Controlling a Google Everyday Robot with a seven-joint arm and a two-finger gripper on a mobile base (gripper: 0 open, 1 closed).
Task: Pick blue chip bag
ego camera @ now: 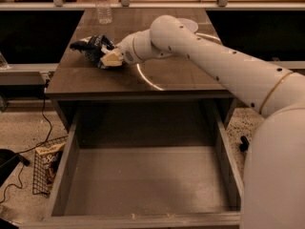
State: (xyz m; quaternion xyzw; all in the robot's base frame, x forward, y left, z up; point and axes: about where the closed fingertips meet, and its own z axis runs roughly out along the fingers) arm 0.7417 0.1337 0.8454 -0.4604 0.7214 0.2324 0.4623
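Note:
The blue chip bag (91,47) is a crumpled dark navy foil bag with white patches, lying on the left part of the dark counter top (186,78). My gripper (107,58) reaches in from the right at the end of the white arm (214,63). Its cream fingertips are against the bag's right end and cover part of it.
An open, empty drawer (143,185) juts out below the counter. A clear water bottle (102,4) stands at the counter's back left. A white bowl (190,26) sits behind the arm. A wire basket with a tan-and-brown snack bag (49,162) is on the floor at left.

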